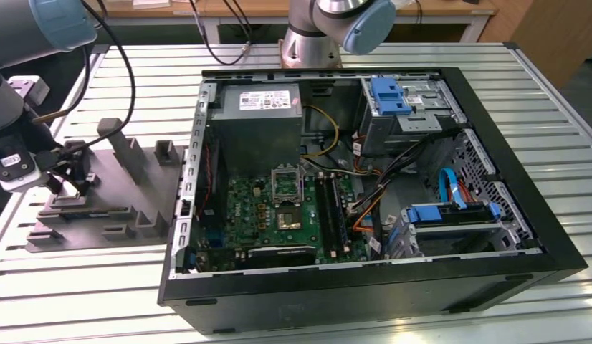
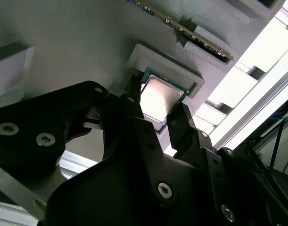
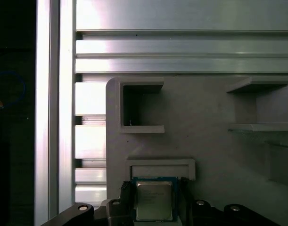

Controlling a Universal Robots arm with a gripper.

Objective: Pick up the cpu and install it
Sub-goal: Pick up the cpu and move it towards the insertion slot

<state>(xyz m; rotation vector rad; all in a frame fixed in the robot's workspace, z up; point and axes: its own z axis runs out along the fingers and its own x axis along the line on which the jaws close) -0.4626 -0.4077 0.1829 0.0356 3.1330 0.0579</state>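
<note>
1 slatted aluminium table [image 1: 564, 107]. On it I log 1 black computer case [image 1: 373, 294], lying open, on the exterior view's right. Inside I count 1 green motherboard [image 1: 253, 208], 1 grey power supply [image 1: 262, 122] and 2 blue drive brackets [image 1: 389, 94] [image 1: 447, 213], with a bundle of orange and black cables [image 1: 392, 172] between the brackets. 1 grey plastic fixture [image 1: 81, 240] with upright blocks sits just beside the case, on the exterior view's left. In the second wrist view I see 1 thin circuit strip [image 2: 191, 33] standing in a slot of it.

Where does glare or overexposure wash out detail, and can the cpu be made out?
Second wrist view: the cpu carries a bright sheen on its metal top, yet its outline is clear; the table slats beside the fixture blow out white. First wrist view: the cpu is evenly lit, slats likewise overexposed. Exterior view: even light, no strong glare.
</note>
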